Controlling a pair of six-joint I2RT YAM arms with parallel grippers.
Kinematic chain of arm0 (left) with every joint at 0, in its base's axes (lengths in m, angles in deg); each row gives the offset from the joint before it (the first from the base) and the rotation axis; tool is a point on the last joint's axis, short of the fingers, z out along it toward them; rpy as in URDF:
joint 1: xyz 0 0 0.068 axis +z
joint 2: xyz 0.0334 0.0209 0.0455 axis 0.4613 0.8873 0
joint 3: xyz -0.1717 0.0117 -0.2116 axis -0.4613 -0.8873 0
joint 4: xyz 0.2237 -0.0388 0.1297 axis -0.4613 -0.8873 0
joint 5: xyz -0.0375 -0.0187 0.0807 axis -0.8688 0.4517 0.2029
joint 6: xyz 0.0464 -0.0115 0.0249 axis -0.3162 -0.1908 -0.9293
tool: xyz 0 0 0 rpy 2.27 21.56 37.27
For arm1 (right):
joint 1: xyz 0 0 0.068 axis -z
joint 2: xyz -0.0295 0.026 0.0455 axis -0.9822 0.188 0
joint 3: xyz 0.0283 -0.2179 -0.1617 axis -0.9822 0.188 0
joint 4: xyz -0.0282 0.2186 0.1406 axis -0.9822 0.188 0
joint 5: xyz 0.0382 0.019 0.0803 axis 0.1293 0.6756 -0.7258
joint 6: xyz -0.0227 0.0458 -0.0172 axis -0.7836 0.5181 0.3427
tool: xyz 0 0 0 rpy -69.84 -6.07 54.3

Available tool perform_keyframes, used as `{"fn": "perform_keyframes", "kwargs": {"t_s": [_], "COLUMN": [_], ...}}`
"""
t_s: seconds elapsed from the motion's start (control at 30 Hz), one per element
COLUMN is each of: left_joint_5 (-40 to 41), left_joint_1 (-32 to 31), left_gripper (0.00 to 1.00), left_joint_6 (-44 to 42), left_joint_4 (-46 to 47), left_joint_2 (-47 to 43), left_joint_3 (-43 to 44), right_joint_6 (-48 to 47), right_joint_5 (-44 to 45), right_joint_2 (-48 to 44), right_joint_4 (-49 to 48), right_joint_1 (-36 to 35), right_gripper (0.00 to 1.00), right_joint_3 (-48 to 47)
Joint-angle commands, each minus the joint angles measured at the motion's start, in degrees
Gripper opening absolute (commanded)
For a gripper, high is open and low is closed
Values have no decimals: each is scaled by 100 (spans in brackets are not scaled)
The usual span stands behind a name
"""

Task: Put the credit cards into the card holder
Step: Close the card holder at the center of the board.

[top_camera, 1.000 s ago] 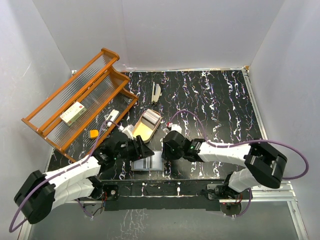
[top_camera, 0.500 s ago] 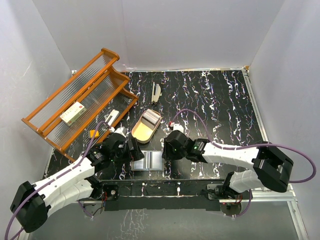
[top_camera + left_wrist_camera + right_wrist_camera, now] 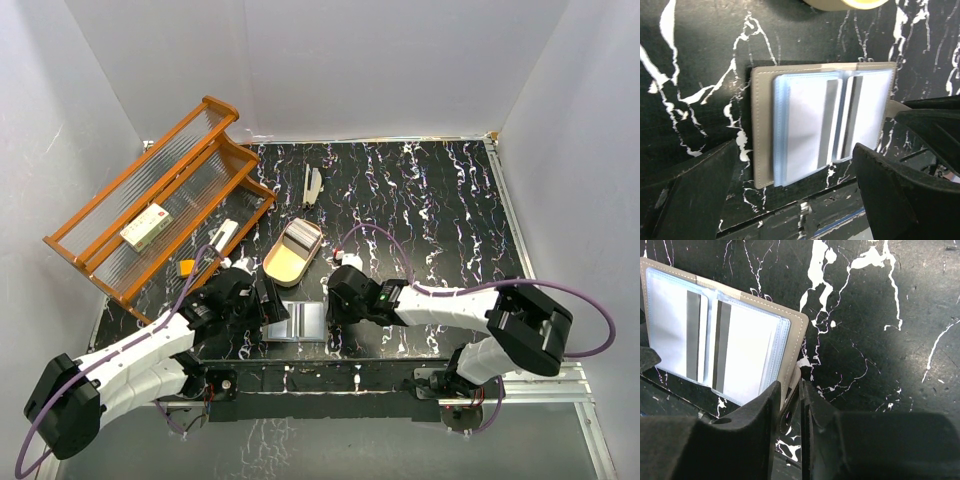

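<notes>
The holder [image 3: 296,322] lies spread open on the counter [image 3: 430,200], at its near edge, between the two claws. Its clear sleeves face up and the cards [image 3: 805,125] sit inside them. Two cards show, one on each side of the fold, each with a dark stripe running along the fold. The left claw [image 3: 795,150] is wide open and grips nothing; it hangs over the holder with a finger toward each side of it. The right claw [image 3: 790,387] is at the holder's right edge, its fingers nearly together and pinching the beige tab that sticks out from the cover. A tan tray [image 3: 290,255] lies just behind the holder, apart from it. An orange rack [image 3: 190,165] stands at the far left of the counter with a white box [image 3: 146,226] on one of its shelves
</notes>
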Motion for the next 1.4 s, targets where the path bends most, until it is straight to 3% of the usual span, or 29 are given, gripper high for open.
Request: {"fn": "perform_keyframes", "kwargs": {"t_s": [0.0,0.27,0.53,0.77,1.03,1.1,1.2,1.37], "left_joint_5": [-356,-1374,-2249,-2635,-2461,-2350,-2149,-1970], "left_joint_1": [35,37,35,34,40,35,37,33], "left_gripper": [97,88,62,43,30,30,38,33], "left_joint_6": [79,287,841,1146,844,704,564,342], "left_joint_4": [424,1469,2829,4058,3716,3474,3189,2895], "left_joint_2": [-56,-352,-437,113,458,546,692,914], "left_joint_3": [-62,-277,-487,-877,-863,-793,-720,-644], "right_joint_6": [14,-75,-164,-242,-297,-271,-187,-125], "right_joint_5": [80,-39,-92,-108,-63,-13,36,72], "right_joint_2": [99,266,364,382,315,289,203,-41], "right_joint_4": [-480,-822,-1021,-1114,-1075,-1013,-917,-828], "right_joint_1": [-37,-71,-100,-95,-100,-100,-99,-100], "right_gripper": [17,6,4,4,5,10,16,18], "right_joint_3": [99,191,113,54,53,22,1,67]}}
